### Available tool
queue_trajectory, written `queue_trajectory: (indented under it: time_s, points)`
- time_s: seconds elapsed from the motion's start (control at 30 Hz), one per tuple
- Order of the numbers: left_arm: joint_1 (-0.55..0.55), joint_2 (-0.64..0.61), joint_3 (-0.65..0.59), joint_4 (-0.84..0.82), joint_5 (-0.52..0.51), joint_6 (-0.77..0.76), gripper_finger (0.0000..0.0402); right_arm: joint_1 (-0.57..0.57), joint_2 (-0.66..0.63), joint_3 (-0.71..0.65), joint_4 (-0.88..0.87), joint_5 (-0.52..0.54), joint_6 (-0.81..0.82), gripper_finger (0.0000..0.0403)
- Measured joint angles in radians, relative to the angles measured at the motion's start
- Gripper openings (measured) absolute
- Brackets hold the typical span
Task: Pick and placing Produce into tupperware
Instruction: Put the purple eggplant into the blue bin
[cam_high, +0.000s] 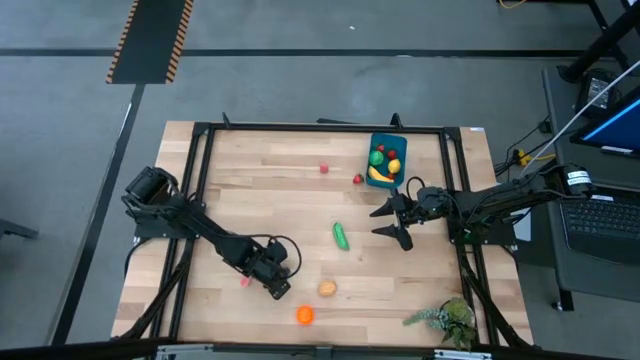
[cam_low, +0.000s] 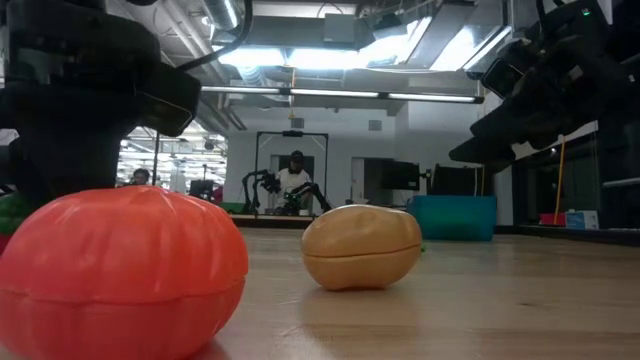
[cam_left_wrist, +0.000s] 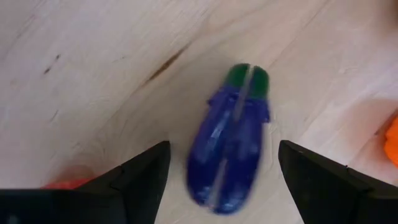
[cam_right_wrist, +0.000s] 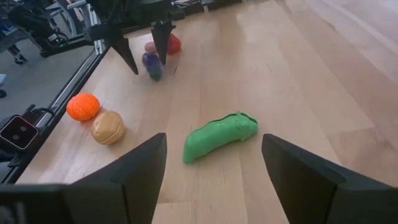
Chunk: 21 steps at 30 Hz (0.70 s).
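Note:
A purple eggplant (cam_left_wrist: 229, 152) with a green cap lies on the wooden table. My left gripper (cam_left_wrist: 224, 148) stands open over it, pointing steeply down, one finger on either side and neither touching it. The right wrist view shows the same eggplant (cam_right_wrist: 151, 65) below those fingers. The blue tupperware (cam_high: 385, 147) stands at the far right with a banana (cam_high: 380, 176) and other produce in it. My right gripper (cam_high: 392, 221) waits open near it, facing a green cucumber (cam_right_wrist: 219, 137) on the table.
Loose on the table are a tan piece (cam_high: 327, 288), an orange one (cam_high: 304, 315), a red one (cam_right_wrist: 172, 43) beside the eggplant, and two small red ones (cam_high: 324, 168) (cam_high: 357, 179). A leafy sprig (cam_high: 445, 320) lies at the near right corner.

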Motion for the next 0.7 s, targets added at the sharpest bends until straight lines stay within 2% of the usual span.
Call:
queue_trajectory:
  time_s: [0.7]
  points:
    - [-0.002, 0.027, 0.003, 0.017, -0.052, 0.005, 0.0291, 0.000, 0.000, 0.000, -0.020, 0.000, 0.000, 0.0266]
